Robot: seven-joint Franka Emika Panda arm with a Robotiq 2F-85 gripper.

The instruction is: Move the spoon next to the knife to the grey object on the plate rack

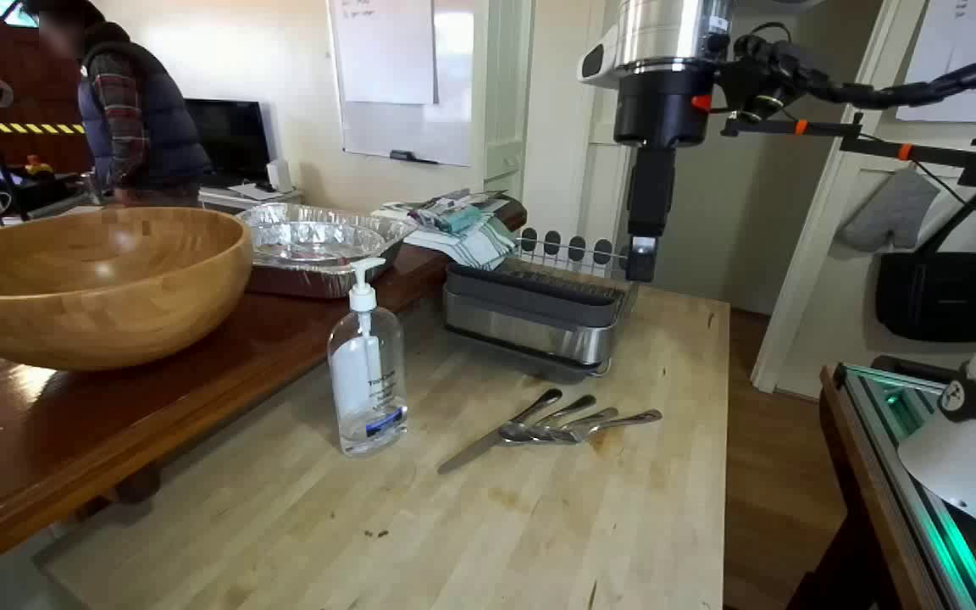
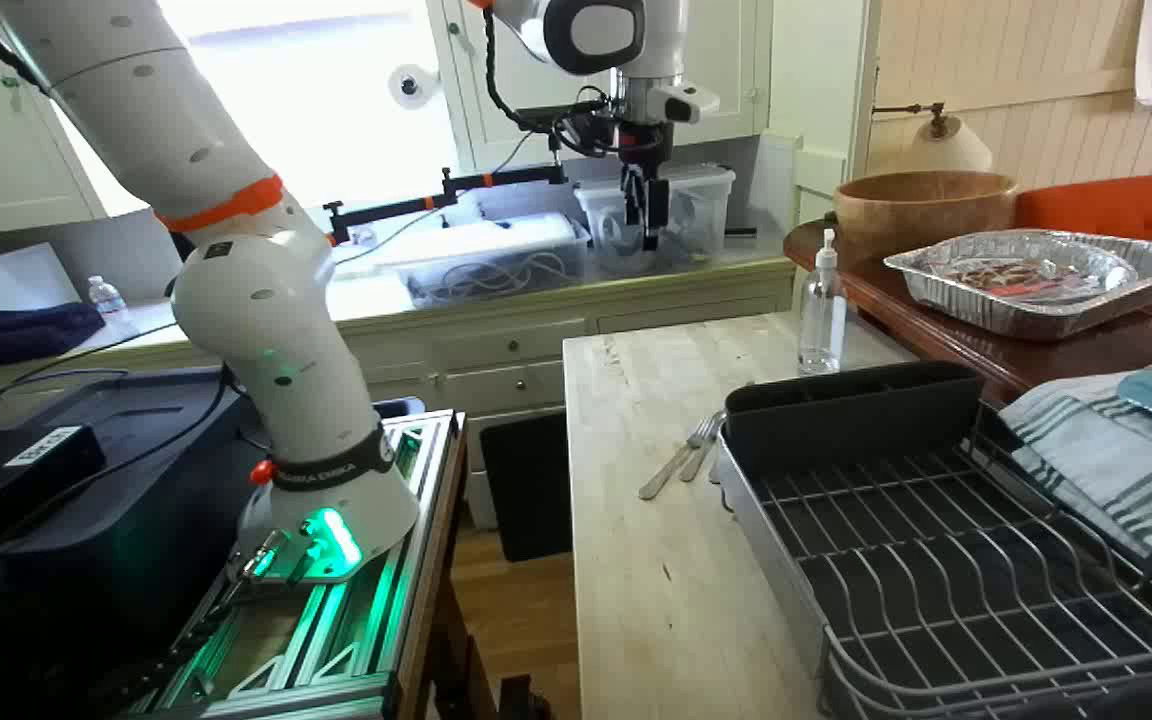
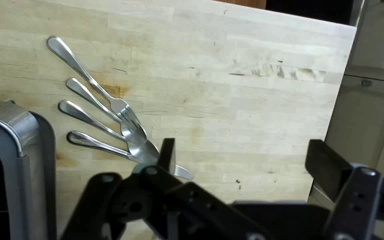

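"What's hidden in the wrist view?"
"Part of the knife (image 3: 112, 149), lower centre, behind the gripper (image 3: 245, 160)."
"And cut off?"
"The plate rack (image 2: 781, 565), at an exterior view's lower right."

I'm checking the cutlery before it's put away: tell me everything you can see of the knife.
The knife is long, slim and silver, apparently metal, with a rounded handle end and a straight blade. It lies on the pale wooden table, handle end towards the plate rack, tip pointing away. The bowl of the neighbouring spoon overlaps it mid-length, seemingly resting on it. The gripper, not touching it, hides part of the blade in the wrist view.
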